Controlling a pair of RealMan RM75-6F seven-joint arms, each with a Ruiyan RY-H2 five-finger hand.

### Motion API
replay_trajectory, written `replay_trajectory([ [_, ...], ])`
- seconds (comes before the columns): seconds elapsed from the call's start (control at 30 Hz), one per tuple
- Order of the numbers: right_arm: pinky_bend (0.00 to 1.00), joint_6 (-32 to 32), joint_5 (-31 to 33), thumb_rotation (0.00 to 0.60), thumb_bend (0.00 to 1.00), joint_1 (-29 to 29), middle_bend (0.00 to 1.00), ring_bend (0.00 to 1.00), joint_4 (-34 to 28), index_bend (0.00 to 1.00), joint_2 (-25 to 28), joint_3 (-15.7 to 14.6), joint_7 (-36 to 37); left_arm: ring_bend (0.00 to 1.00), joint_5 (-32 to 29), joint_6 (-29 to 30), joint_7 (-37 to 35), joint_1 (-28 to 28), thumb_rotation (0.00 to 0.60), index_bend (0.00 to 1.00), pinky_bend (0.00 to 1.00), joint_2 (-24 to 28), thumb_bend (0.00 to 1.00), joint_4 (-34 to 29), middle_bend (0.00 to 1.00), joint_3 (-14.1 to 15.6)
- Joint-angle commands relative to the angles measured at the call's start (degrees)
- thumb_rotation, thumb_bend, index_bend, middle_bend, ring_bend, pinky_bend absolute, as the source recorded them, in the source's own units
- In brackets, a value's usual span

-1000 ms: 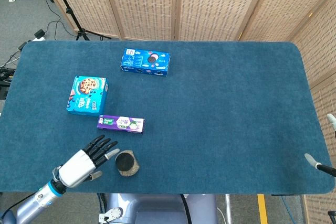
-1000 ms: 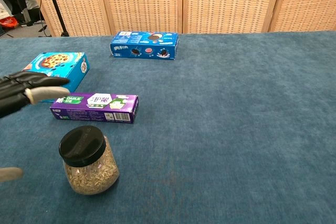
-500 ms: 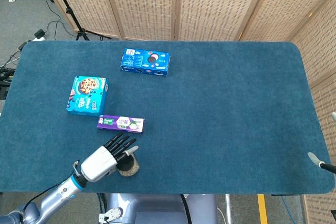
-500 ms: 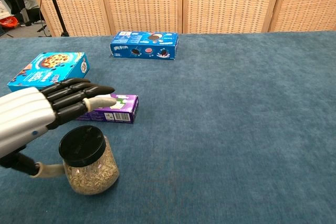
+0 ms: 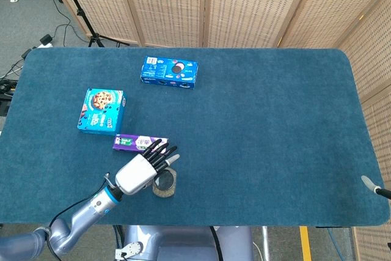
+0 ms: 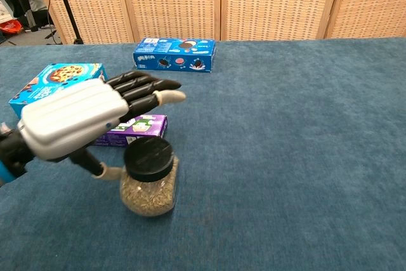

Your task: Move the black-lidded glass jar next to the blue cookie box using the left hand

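My left robot hand (image 6: 79,118) hangs over the near left part of the worktop (image 5: 263,120), fingers (image 6: 143,87) stretched out flat and spread, pointing toward two o'clock. In the head view the same hand (image 5: 142,170) covers part of the jar. The black-lidded glass jar (image 6: 148,177) stands upright just under and to the right of my palm, its lid facing up and grain-like filling showing through the glass. My thumb (image 6: 104,171) reaches down at the jar's nine o'clock side, right at the glass; whether it presses I cannot tell. The fingers are above the lid, not wrapped round it.

At the jar's twelve o'clock, partly under my fingers, lies a purple carton (image 5: 131,142). The blue cookie box (image 5: 101,110) sits flat at about eleven o'clock from the jar, well apart from it. A second blue box (image 5: 169,72) lies farther off, near twelve o'clock.

My right robot hand (image 5: 374,187) barely shows at the worktop's right edge; its pose I cannot tell.
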Motion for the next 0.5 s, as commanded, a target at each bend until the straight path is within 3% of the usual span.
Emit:
replay_trajectory([
  [0.03,0.0,-0.18,0.08,0.6,0.0,0.1,0.0,0.0,0.02,0.0,-0.07,0.01,-0.19,0.0,-1.52,-2.12,2.23,-1.71,0.6,0.0,0.0,-0.9,0.0,-0.84,0.0,-1.75],
  [0.5,0.0,-0.35,0.29,0.6,0.0,0.13,0.0,0.0,-0.05,0.0,-0.12,0.08,-0.47,0.0,-6.09,-8.15,7.71,-5.5,0.6,0.0,0.0,-5.06,0.0,-1.43,0.0,-3.83],
])
